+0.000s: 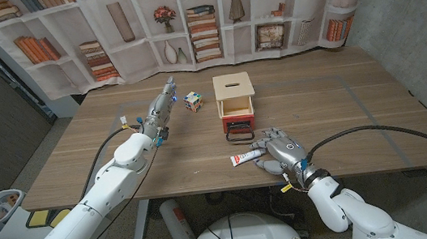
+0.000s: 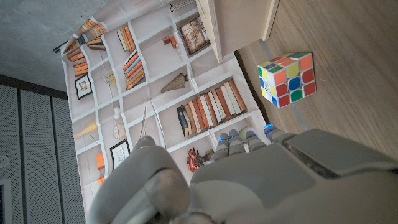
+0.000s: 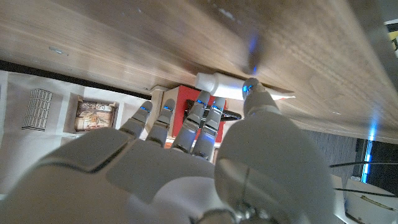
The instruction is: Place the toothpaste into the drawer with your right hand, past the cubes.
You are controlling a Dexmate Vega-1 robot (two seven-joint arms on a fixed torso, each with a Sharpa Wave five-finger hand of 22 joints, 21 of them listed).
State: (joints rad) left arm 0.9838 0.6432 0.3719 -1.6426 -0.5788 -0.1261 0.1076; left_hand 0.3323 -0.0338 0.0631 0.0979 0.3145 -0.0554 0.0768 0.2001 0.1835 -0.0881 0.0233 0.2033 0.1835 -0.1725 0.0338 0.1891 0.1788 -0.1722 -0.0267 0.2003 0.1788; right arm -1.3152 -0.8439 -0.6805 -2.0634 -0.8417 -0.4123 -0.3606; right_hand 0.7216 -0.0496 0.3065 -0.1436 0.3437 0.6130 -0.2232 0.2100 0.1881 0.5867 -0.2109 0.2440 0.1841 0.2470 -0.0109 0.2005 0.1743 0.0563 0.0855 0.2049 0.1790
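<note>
From the head view, a wooden table (image 1: 343,112) with visible grain is seen, and a small pale wooden box (image 1: 235,99) stands near its middle, a slot cut in its top and a red drawer (image 1: 238,121) pulled open at its front. Left of the box, just apart from it, sits a multicoloured puzzle cube (image 1: 193,100). In front of the drawer lies the toothpaste (image 1: 247,157), a slim white tube with a red end, flat on the wood. The right hand (image 1: 281,150) is seen just beside the tube, its grey fingers spread and holding nothing; contact with the tube cannot be told. The left hand (image 1: 161,107) is stretched out left of the cube, fingers straight, nothing held.

In the left wrist view, the smooth grey palm of the left hand (image 2: 249,180) is shown, with the cube (image 2: 286,78) of glossy coloured squares beyond its fingertips, apart from them, beside the box's pale wall (image 2: 239,22).

In the right wrist view, the right hand (image 3: 186,155) is shown with fingers apart; the thumb tip lies at the white rounded tube (image 3: 221,86), with the red drawer (image 3: 186,102) beyond.
</note>
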